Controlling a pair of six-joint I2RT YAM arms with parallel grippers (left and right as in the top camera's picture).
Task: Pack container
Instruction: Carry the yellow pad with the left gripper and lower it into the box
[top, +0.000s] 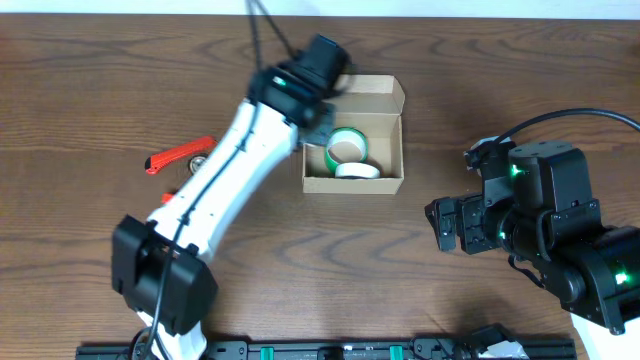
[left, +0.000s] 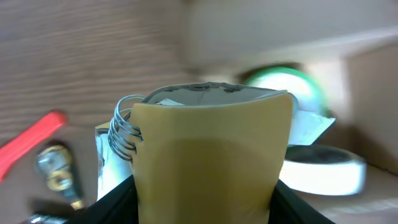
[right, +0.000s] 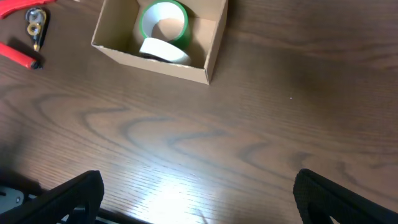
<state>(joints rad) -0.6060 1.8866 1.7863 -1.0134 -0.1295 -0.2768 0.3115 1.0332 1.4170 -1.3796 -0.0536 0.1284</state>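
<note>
A red-handled tool (top: 180, 157) lies left on the surface (top: 80, 90). The left pincer (left: 208, 202) grips a tan spiral-bound notepad (left: 211, 143) over the left edge of the container (top: 378, 88), which sits mid-surface, lid open, holding a green tape roll (top: 347, 145) and a white one (top: 357, 171). The right pincer (right: 205, 193) gapes wide, empty.

Even light, glare on table (right: 186, 186); left-wrist blur
</note>
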